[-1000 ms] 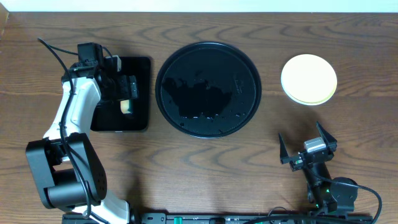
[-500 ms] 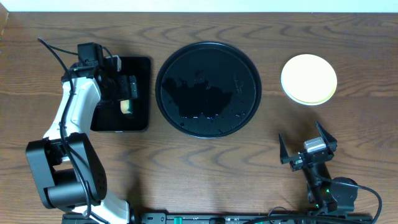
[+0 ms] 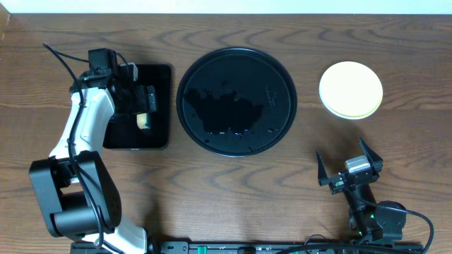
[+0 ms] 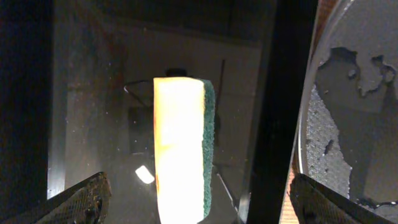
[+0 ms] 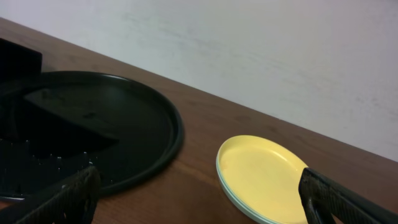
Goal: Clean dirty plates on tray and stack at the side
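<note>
Bare bench point(image 3: 233, 190) runs wide along the near side of round tray point(image 3: 212, 70). Open gap between its rim and plate stack point(image 3: 351, 89). Rectangular tray point(image 3: 159, 85) with upright sponge point(image 3: 143, 121) just beside it: narrow gap.

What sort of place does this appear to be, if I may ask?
Likely a lab tabletop staged for dishwashing practice: wooden table, plain wall, round black tray, stacked plates, and a sponge on a rectangular tray.
</note>
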Robot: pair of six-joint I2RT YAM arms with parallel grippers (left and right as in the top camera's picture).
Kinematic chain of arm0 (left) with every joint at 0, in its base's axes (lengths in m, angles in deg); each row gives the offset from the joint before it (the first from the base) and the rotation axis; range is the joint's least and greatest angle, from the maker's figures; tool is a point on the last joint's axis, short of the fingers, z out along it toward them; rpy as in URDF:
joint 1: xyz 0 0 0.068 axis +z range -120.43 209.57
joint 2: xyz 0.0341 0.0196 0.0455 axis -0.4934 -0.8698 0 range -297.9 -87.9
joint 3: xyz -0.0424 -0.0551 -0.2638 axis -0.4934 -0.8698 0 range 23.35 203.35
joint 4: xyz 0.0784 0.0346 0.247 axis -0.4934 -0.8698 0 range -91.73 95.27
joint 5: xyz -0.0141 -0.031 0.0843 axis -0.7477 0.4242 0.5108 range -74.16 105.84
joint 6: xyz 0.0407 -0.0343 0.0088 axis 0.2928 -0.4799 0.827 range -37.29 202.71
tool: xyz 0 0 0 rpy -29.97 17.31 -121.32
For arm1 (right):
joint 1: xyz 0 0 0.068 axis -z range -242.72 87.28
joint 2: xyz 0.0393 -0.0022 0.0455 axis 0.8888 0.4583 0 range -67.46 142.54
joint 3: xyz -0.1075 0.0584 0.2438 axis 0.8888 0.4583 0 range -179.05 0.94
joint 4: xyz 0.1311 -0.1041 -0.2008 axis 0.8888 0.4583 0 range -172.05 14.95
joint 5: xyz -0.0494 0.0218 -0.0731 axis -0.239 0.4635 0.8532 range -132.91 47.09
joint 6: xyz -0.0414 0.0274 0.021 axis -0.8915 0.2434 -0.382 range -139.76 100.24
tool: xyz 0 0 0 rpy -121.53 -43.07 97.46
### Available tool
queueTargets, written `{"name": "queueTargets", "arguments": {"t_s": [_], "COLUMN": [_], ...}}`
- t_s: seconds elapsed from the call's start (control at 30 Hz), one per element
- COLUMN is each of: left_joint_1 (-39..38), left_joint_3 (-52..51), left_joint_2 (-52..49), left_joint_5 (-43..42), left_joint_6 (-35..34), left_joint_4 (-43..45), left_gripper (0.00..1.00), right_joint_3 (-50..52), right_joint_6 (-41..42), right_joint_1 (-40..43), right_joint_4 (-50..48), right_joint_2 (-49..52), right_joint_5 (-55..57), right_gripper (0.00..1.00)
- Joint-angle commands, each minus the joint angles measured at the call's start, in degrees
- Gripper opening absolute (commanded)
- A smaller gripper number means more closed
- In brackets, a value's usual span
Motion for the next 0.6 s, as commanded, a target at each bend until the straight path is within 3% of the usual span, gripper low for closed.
{"name": "queueTargets", "arguments": {"t_s": [0.0,0.37,0.57], "left_joint_1": [-0.2,-0.2,-0.7], "left_joint_3": [-0.4,-0.5,-4.4], "left_joint_2": [6.6,32.5,48.6], "left_joint_5": [0.8,3.2,3.1], "left_joint_6": [0.5,0.4,0.4], "left_joint_4": [-0.1,-0.4,-6.1], "left_gripper": [0.92,0.92,0.92], "right_joint_3": [0.0,0.0,0.0], "right_joint_6": [0.7,0.7,0.7], "right_joint_1": [0.8,0.8,0.8], "right_joint_4": [0.2,0.2,0.3], "right_joint_2": [-0.3,-0.3,-0.3], "right_joint_5": [-0.6,-0.6,-0.6], "right_gripper": [0.99,0.99,0.99]}}
